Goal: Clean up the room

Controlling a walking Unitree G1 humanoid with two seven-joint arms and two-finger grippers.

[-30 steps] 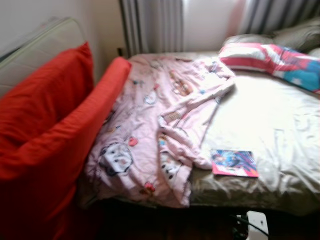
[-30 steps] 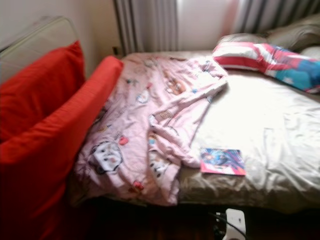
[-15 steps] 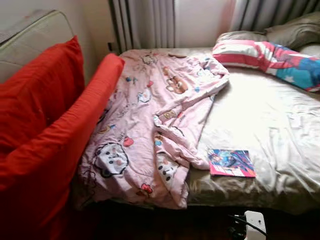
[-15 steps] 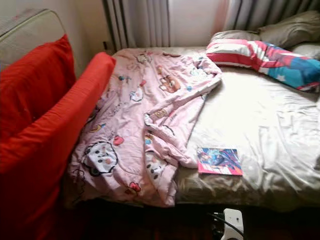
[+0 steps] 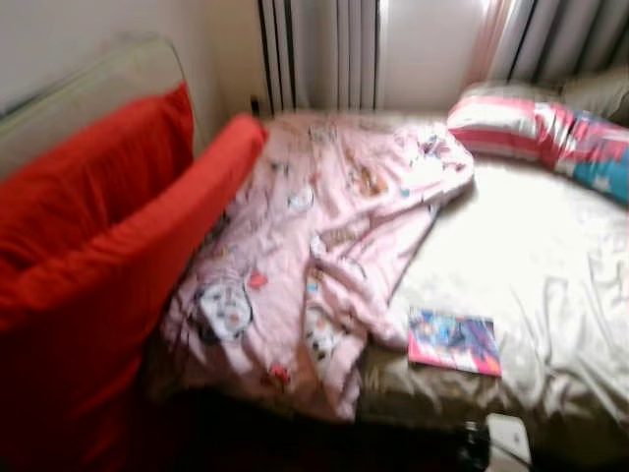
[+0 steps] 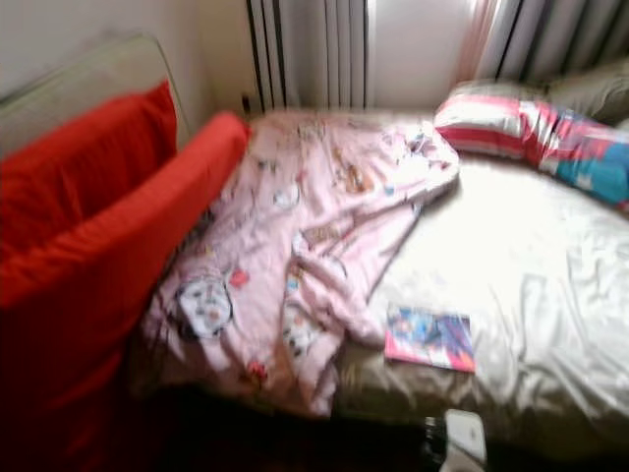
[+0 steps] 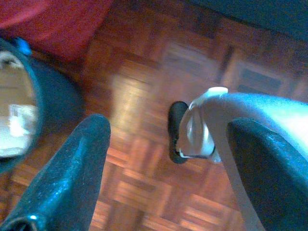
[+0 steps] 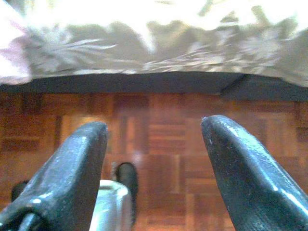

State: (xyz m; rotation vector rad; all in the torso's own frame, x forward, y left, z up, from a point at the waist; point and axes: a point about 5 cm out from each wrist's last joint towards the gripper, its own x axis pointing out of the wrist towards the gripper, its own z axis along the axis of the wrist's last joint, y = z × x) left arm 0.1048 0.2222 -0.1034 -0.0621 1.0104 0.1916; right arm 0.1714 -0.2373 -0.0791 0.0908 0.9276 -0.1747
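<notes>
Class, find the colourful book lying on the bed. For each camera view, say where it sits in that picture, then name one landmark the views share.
Left eye view: book, lower right of centre, on the beige sheet.
Right eye view: book, lower right of centre.
Left wrist view: not in it.
Right wrist view: not in it.
Shared landmark: the pink blanket, its edge just left of the book in both eye views.

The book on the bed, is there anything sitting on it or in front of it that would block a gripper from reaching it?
Nothing visible does. The book lies flat on the bare sheet near the bed's front edge, just beside the crumpled pink blanket, which doesn't cover it. Both grippers, left and right, hang open over the wooden floor.
</notes>
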